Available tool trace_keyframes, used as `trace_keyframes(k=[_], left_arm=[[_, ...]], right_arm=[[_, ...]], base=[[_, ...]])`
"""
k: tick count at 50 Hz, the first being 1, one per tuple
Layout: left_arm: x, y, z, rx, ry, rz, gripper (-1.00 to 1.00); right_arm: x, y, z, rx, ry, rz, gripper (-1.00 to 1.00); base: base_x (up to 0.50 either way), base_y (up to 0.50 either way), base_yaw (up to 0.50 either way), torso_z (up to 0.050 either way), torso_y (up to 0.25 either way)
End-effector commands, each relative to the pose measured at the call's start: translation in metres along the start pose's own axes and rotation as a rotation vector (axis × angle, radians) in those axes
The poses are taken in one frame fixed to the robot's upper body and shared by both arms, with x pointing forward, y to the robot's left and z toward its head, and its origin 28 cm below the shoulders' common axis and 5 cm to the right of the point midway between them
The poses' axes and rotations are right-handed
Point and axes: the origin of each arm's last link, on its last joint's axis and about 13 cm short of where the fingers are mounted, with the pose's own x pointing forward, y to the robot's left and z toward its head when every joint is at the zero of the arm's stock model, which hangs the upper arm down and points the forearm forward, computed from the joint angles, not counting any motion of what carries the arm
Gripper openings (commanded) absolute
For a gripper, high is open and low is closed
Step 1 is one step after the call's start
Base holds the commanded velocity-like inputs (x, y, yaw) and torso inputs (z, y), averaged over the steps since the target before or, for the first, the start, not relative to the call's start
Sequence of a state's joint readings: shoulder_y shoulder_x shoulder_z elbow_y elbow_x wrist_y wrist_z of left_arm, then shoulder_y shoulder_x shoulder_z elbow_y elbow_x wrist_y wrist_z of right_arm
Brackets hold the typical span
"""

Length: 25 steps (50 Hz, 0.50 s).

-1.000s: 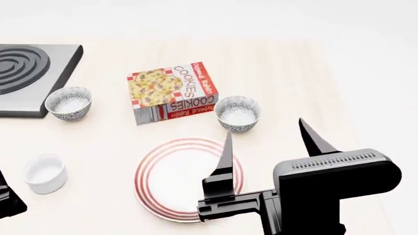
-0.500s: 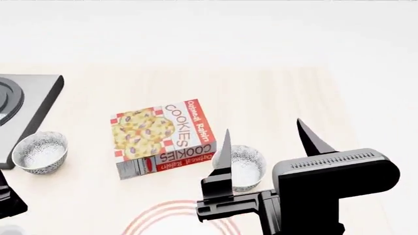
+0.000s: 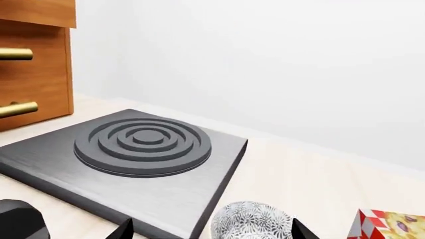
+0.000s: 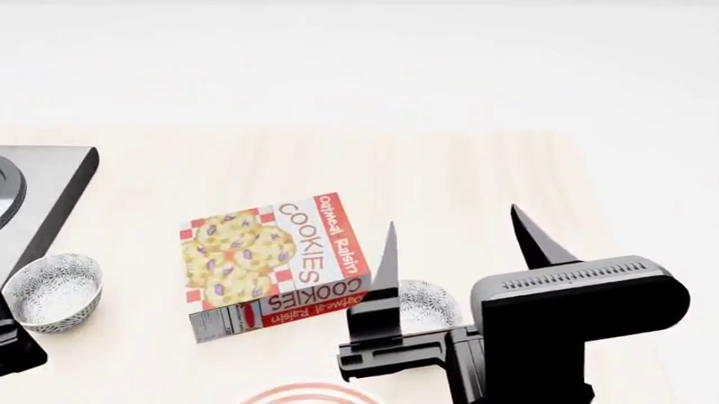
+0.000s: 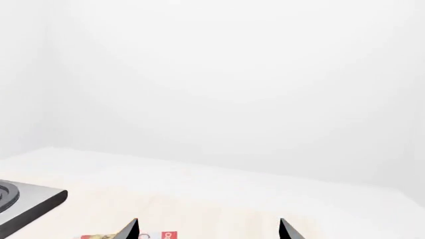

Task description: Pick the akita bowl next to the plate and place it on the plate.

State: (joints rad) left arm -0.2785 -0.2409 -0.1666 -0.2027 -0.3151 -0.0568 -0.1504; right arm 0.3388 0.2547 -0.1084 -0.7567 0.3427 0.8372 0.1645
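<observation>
Akita bowl (image 4: 428, 305) sits ungrasped at the plate's (image 4: 301, 393) one o'clock, nothing placed yet, the right gripper (image 4: 455, 252) spread empty above it, the left gripper's state untellable.

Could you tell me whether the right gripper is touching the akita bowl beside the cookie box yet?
Cannot tell. In the head view one finger of the open right gripper overlaps the akita bowl, hiding any gap; the right wrist view shows no bowl.

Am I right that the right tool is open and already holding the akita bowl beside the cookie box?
Not quite. In the head view the right tool is open, but it holds nothing: the akita bowl sits on the table beside the cookie box, behind the tool's fingers.
</observation>
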Motion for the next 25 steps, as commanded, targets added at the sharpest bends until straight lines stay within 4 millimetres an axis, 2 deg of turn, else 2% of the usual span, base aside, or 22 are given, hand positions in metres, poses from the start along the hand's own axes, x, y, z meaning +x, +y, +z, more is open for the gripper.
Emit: trace_keyframes(k=[1,11,17,25], left_arm=[[0.0,0.0,0.0,0.001,0.0,0.001,1.0],[-0.002,0.0,0.003,-0.001,0.002,0.004,1.0],[-0.002,0.0,0.004,-0.002,0.003,0.007,1.0],[-0.001,0.0,0.003,-0.003,0.003,0.01,1.0]], right_arm=[[0.002,-0.003,-0.004,0.023,0.02,-0.04,1.0],[0.018,-0.012,-0.012,0.086,0.174,-0.091,1.0],[0.039,-0.021,-0.026,-0.03,0.28,-0.162,1.0],[0.067,-0.03,-0.025,0.036,0.333,-0.151,1.0]], base=[[0.0,0.0,0.0,0.0,0.0],[0.0,0.0,0.0,0.0,0.0],[0.0,0.0,0.0,0.0,0.0],[0.0,0.0,0.0,0.0,0.0]])
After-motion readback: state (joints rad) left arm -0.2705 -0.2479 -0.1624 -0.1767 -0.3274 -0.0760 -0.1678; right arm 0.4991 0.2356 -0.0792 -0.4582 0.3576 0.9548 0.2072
